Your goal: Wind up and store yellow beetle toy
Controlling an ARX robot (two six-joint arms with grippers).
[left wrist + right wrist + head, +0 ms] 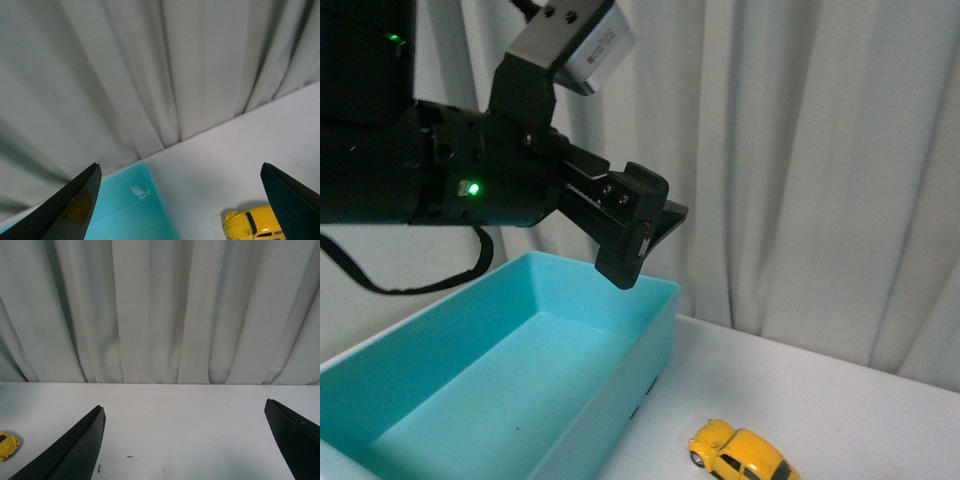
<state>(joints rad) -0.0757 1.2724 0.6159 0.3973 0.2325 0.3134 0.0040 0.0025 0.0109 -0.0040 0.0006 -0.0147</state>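
In the front view, your left gripper [650, 245] hangs high above the far end of the teal bin [665, 292], carrying nothing. The yellow beetle toy [742, 456] sits on the white table [840, 400], near you and just right of the bin, untouched.

In the left wrist view, the left gripper's fingers [75, 205] are spread wide with only curtain [150, 65] and table between them. The toy and the bin's corner both show below.

In the right wrist view, the right gripper [184, 407] is just as wide open and empty. The toy barely shows at the frame's edge, well off that gripper's line.

Watch two things. The toy is glossy, rounded and on wheels. If one finger touches it before the other, it will probably roll or squirt away rather than be caught, so come down centred across its body. The bin wall also stands close to the toy's left side, so a left-arm descent from here could clip the rim or wedge a finger against it.

Otherwise only bare table surrounds the toy. The curtain hangs well behind, out of the way.
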